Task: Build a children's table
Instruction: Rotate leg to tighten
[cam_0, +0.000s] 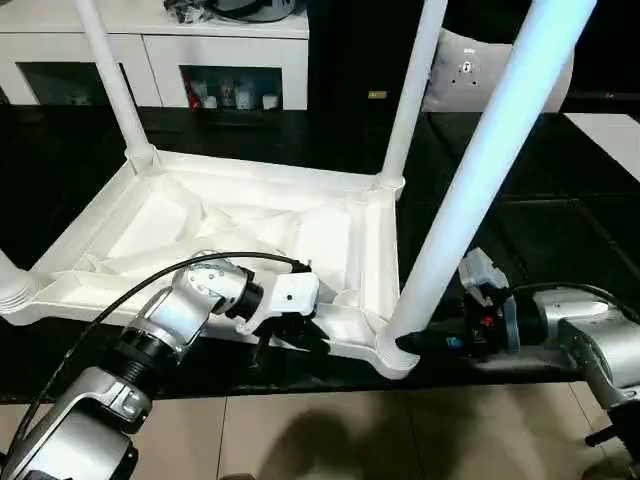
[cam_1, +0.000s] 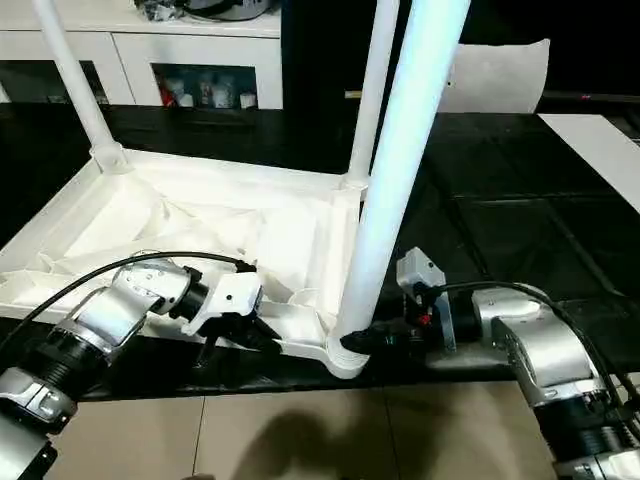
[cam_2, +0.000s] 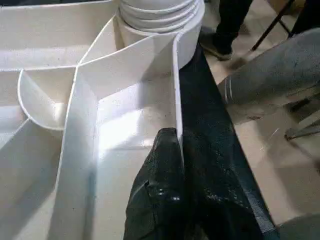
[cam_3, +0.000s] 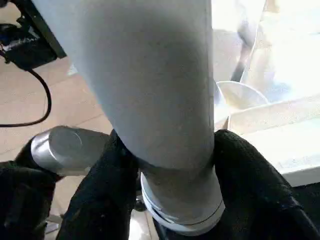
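The children's table lies upside down on the black work table, its ribbed white tabletop (cam_0: 250, 215) facing up. White legs stand in the corner sockets: far left (cam_0: 110, 80), far right (cam_0: 415, 90) and near right (cam_0: 480, 170). A stub of another leg (cam_0: 10, 285) shows at the near left corner. My left gripper (cam_0: 300, 335) is shut on the tabletop's front rim (cam_2: 176, 100), one finger inside the wall. My right gripper (cam_1: 360, 340) is closed around the base of the near right leg (cam_3: 150, 75), just above its socket, with a black finger (cam_3: 100, 185) on each side.
The black work table (cam_0: 560, 230) ends just before my arms, with tiled floor (cam_0: 330, 440) below. A white cabinet with glass doors (cam_0: 150, 60) stands behind. A black cable (cam_0: 150, 285) loops over my left forearm. A person's legs (cam_2: 270, 75) are beside the table.
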